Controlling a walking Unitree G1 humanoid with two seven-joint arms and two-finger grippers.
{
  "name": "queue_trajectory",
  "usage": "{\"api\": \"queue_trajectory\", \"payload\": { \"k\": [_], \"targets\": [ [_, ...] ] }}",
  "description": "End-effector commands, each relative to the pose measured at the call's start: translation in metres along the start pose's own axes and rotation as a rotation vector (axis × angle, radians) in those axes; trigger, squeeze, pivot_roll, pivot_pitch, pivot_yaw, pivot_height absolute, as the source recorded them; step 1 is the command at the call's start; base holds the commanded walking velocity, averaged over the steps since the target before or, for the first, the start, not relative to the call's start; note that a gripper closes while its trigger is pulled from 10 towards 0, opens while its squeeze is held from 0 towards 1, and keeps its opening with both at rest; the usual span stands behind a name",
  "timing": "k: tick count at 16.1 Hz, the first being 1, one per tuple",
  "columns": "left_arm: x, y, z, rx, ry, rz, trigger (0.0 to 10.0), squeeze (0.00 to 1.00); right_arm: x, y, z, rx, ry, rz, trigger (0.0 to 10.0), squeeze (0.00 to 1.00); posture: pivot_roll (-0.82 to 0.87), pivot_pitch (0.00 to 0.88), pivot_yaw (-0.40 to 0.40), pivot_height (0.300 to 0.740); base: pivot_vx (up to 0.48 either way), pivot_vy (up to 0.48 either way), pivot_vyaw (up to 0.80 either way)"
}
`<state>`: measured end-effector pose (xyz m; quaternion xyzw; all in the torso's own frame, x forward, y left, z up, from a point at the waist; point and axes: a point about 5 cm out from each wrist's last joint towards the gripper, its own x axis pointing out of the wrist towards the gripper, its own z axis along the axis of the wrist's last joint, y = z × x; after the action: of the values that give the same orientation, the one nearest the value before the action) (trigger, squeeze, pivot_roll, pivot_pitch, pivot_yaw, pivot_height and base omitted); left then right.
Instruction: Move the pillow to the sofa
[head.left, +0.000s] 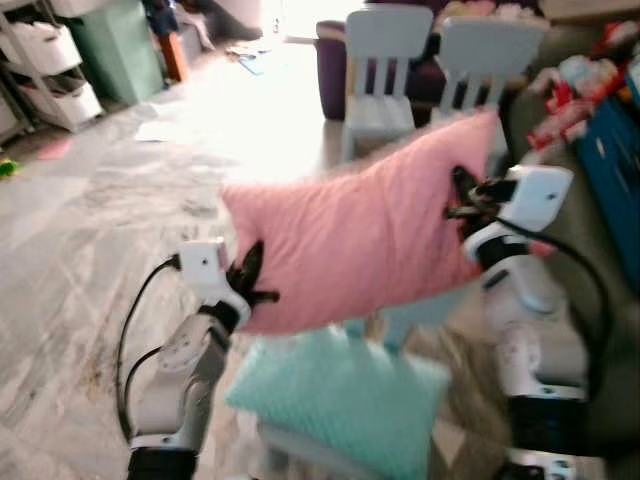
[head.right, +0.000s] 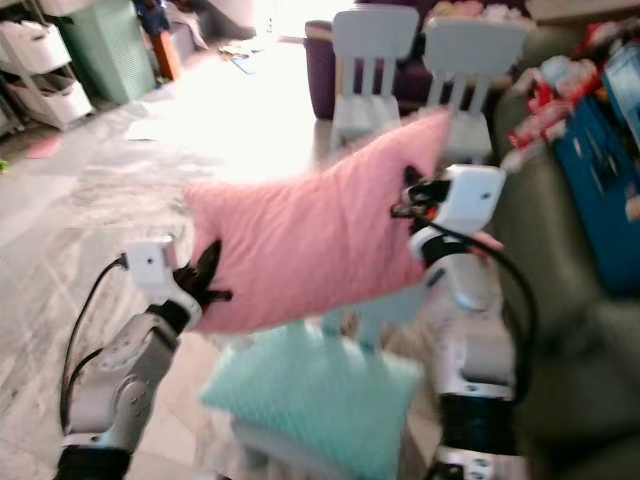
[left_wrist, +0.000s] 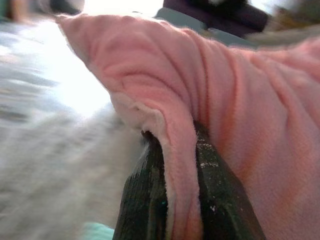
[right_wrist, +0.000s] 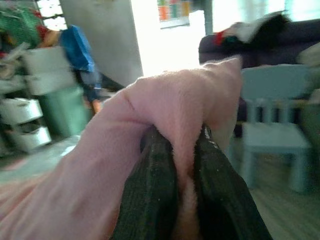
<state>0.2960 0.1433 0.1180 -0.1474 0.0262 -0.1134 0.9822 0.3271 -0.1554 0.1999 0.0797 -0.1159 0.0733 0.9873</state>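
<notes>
Up in the air between both arms, the pink pillow rides above a mint cushion, left claw and right claw each pinching an edge. Carrying step; next, swing right toward the grey-green sofa and let go.

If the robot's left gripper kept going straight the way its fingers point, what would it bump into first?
The pink pillow itself: the left gripper is shut on the pillow's edge, so the fabric lies right ahead. Beyond the pillow, depth is too unclear to tell.
</notes>
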Motion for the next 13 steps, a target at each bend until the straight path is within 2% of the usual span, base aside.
{"api": "queue_trajectory", "payload": {
  "k": [1, 5, 7, 9, 11, 13],
  "targets": [
    [-0.0080, 0.0191, 0.0034, 0.024, -0.010, 0.072, 10.0, 0.00, 0.0071, 0.0239, 0.0117, 0.002, -0.049, 0.095, 10.0, 0.00, -0.10, 0.000, 0.013, 0.740, 0.000, 0.000, 0.00],
    [-0.0090, 0.0203, 0.0039, 0.017, -0.015, 0.088, 10.0, 0.00, 0.0076, 0.0247, 0.0127, 0.002, -0.050, 0.102, 10.0, 0.00, -0.10, 0.000, 0.008, 0.740, 0.000, 0.000, 0.00],
    [-0.0095, 0.0232, 0.0027, 0.006, 0.016, 0.108, 10.0, 0.00, 0.0083, 0.0251, 0.0132, 0.003, -0.051, 0.104, 10.0, 0.00, -0.10, 0.000, 0.005, 0.740, 0.000, 0.000, 0.00],
    [-0.0099, 0.0275, 0.0026, 0.030, 0.046, 0.157, 10.0, 0.00, 0.0088, 0.0254, 0.0135, 0.002, -0.051, 0.106, 10.0, 0.00, -0.10, 0.000, 0.003, 0.740, 0.000, 0.000, 0.00],
    [-0.0072, 0.0284, 0.0072, 0.039, 0.033, 0.170, 10.0, 0.00, 0.0083, 0.0256, 0.0137, 0.001, -0.047, 0.109, 10.0, 0.00, -0.10, 0.000, 0.000, 0.740, 0.000, 0.000, 0.00],
    [-0.0064, 0.0254, 0.0095, -0.018, 0.003, 0.158, 10.0, 0.00, 0.0079, 0.0268, 0.0128, 0.005, -0.038, 0.114, 10.0, 0.00, -0.10, 0.000, -0.004, 0.740, 0.000, 0.000, 0.00]
  ]
}}
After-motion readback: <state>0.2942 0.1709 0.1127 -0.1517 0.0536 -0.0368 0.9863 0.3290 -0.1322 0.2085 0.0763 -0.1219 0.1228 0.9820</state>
